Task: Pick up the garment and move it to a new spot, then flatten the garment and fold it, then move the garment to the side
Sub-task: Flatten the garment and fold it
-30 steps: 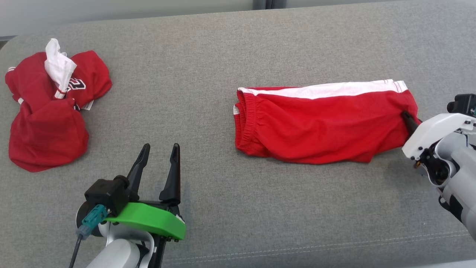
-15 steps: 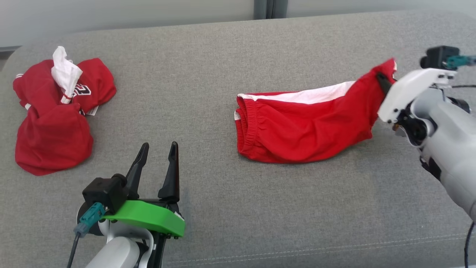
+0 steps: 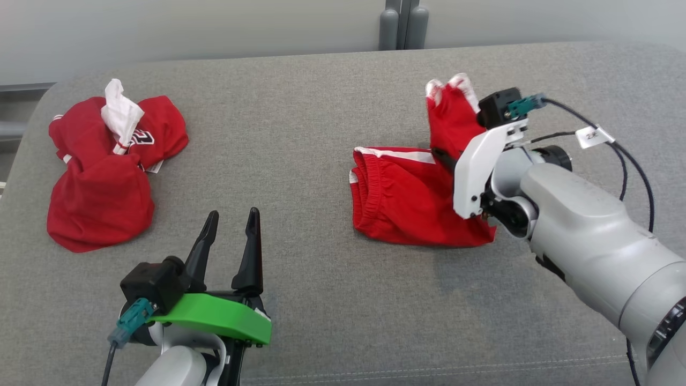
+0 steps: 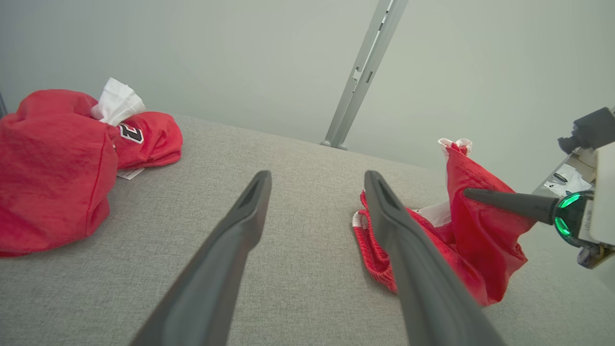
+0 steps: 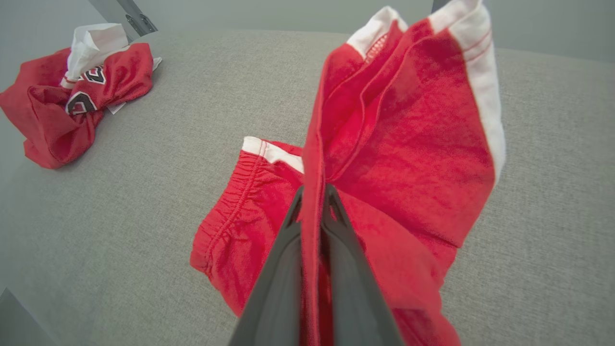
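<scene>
Presumably folding is in hand: the hem of the shorts (image 3: 402, 198), pinched by the right gripper (image 5: 312, 192), must be laid toward nine o'clock; the left gripper (image 3: 233, 213) is held agape, empty.

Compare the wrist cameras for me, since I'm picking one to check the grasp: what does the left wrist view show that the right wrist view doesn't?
Left wrist view: the left gripper open and empty, and the right gripper from the side, holding one end of the red shorts raised. Right wrist view: the pinch close up, jaws shut on a fabric fold. Both: the shorts, the crumpled red jersey, the grey cushion.
</scene>
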{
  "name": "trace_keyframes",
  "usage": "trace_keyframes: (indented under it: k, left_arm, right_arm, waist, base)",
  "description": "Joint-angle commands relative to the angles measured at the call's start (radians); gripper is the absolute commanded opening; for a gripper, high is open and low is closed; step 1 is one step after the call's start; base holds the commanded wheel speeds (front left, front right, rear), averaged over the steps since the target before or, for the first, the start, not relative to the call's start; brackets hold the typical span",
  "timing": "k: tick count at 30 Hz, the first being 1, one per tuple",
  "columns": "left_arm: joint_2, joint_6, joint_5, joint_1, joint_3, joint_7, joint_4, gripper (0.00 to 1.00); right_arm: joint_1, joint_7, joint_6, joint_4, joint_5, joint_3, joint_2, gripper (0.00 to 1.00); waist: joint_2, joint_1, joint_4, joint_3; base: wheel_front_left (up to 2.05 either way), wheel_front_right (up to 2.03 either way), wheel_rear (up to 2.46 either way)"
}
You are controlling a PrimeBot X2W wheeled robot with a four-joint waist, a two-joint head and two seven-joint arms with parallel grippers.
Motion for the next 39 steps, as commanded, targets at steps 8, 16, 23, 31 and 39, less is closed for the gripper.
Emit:
trace_keyframes:
  k: [8, 16, 23, 31, 39]
  left_arm:
    - [-0.014, -0.020, 0.016, 0.010, 0.013, -0.007, 0.009, 1.00]
    - [-0.027, -0.031, 0.023, 0.000, 0.018, -0.008, 0.021, 1.00]
    - [-0.035, -0.036, 0.026, 0.003, 0.025, -0.008, 0.029, 1.00]
    - [-0.031, -0.038, 0.028, 0.018, 0.028, -0.008, 0.035, 1.00]
    - [-0.021, -0.026, 0.027, 0.045, 0.020, -0.002, 0.027, 1.00]
  right_arm:
    - [0.029, 0.007, 0.000, 0.035, -0.048, 0.031, 0.064, 0.00]
    - [0.033, -0.001, 0.000, 0.115, -0.117, 0.075, 0.132, 0.00]
    - [0.040, -0.011, 0.000, 0.177, -0.160, 0.092, 0.174, 0.00]
    - [0.054, -0.044, 0.000, 0.187, -0.180, 0.100, 0.198, 1.00]
    - [0.055, -0.119, 0.000, 0.123, -0.144, 0.067, 0.184, 1.00]
  waist:
    - [0.0000, 0.0000, 0.029, 0.012]
    - [0.0000, 0.0000, 0.057, 0.024]
    - [0.0000, 0.0000, 0.061, 0.023]
    - [0.0000, 0.0000, 0.042, 0.008]
    - [0.0000, 0.0000, -0.003, -0.030]
  base:
    - [0.00, 0.00, 0.00]
    - [0.00, 0.00, 0.00]
    - [0.00, 0.00, 0.00]
    - [0.00, 0.00, 0.00]
    - [0.00, 0.00, 0.00]
